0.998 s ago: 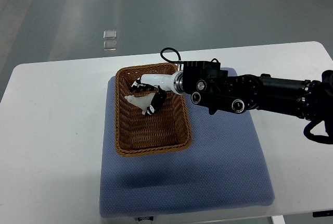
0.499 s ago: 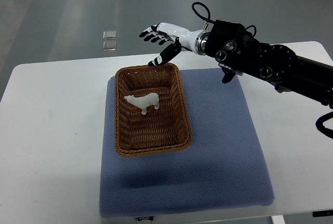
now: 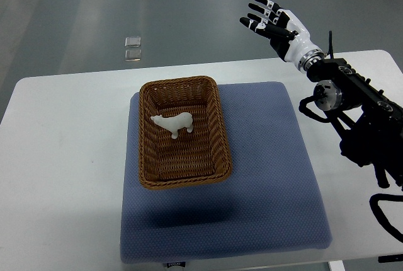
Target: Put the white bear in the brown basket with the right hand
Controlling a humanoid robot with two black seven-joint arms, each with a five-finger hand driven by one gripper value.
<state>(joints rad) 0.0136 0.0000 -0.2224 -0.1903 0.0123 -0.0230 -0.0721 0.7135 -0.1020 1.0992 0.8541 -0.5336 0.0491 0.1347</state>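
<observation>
White bear (image 3: 172, 123) lies on its side inside the brown basket (image 3: 214, 133), long axis across it; right hand (image 3: 277, 24) raised well up-right, fingers (image 3: 259, 12) spread, holding nothing.

No text, label or number can be read anywhere.

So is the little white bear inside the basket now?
Yes. The white bear lies inside the brown basket, on its woven floor. The right hand is open, raised far from it.
</observation>
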